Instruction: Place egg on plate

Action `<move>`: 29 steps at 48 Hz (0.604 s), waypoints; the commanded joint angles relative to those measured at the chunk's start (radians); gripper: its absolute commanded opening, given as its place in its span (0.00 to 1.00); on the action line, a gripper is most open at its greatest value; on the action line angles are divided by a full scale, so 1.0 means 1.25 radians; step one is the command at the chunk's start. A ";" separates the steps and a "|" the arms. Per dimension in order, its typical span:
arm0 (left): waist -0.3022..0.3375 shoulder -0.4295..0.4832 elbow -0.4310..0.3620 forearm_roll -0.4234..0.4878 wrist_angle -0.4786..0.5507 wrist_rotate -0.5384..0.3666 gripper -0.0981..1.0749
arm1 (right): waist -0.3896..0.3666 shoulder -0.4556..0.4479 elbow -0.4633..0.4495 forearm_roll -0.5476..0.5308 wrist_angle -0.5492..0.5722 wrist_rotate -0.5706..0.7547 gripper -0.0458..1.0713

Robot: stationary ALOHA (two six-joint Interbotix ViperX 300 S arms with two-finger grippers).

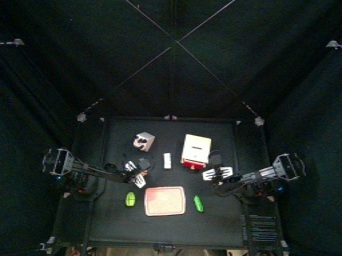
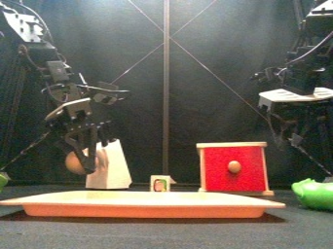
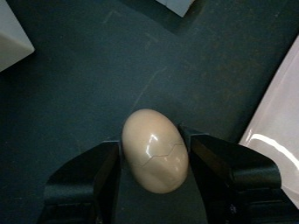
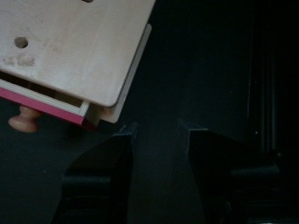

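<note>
A pale beige egg (image 3: 156,150) is held between the jaws of my left gripper (image 3: 156,175). In the front view the egg (image 2: 73,163) hangs in the left gripper (image 2: 81,160) above the left end of the flat salmon-pink plate (image 2: 156,204). From above, the left gripper (image 1: 138,180) is just beyond the far left corner of the plate (image 1: 166,202). The plate's pale rim (image 3: 281,114) shows beside the egg in the left wrist view. My right gripper (image 1: 214,176) is empty, right of the plate, with its jaws (image 4: 158,133) a little apart.
A cream-and-red box (image 1: 197,150) with a knob (image 2: 235,166) stands behind the plate; it shows in the upper left of the right wrist view (image 4: 70,52). A white object (image 2: 115,165) and a small block (image 2: 160,183) stand behind too. Green items (image 1: 130,199) (image 1: 198,203) flank the plate.
</note>
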 commanded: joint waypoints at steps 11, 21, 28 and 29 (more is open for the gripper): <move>-0.032 -0.004 -0.058 -0.018 -0.018 -0.002 0.79 | 0.000 -0.020 -0.006 -0.002 0.001 0.000 0.75; -0.074 0.015 -0.110 -0.097 -0.038 -0.007 0.79 | 0.000 -0.020 -0.006 -0.002 0.001 0.000 0.75; -0.091 0.044 -0.144 -0.175 -0.061 -0.010 0.79 | 0.000 -0.020 -0.007 -0.002 0.001 0.000 0.75; -0.091 0.048 -0.148 -0.187 -0.066 -0.010 0.79 | 0.000 -0.020 -0.007 -0.002 0.001 0.000 0.75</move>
